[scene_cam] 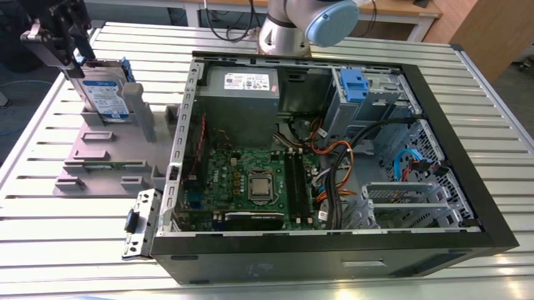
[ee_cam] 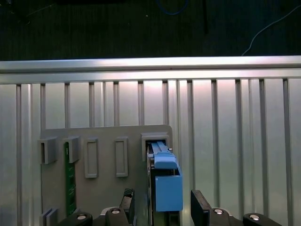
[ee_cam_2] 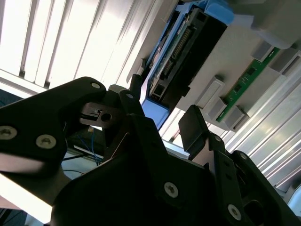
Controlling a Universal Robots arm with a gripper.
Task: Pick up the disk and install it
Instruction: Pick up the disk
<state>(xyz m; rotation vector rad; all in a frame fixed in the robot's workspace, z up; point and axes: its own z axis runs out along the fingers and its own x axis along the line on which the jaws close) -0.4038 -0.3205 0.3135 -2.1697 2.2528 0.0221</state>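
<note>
The disk (scene_cam: 107, 94) stands upright in a slot of the grey stand (scene_cam: 100, 150) at the exterior view's left; it is silver-grey with a white-and-blue label and a blue carrier bracket. My gripper (scene_cam: 77, 65) hangs just above its top edge. In the first wrist view the disk's blue bracket (ee_cam: 167, 188) sits between my two black fingers (ee_cam: 200, 207), with a gap on each side. In the second wrist view the disk (ee_cam_2: 186, 47) shows end on, and the gripper (ee_cam_2: 162, 110) straddles its near corner. The gripper is open and holds nothing.
An open computer case (scene_cam: 467, 206) lies to the exterior view's right of the stand, with a grey power supply (scene_cam: 242, 87), a blue-tabbed drive cage (scene_cam: 354, 81) and a motherboard (scene_cam: 250, 181). A green memory stick (ee_cam: 70, 179) lies in the stand. The table (scene_cam: 50, 250) is slatted metal.
</note>
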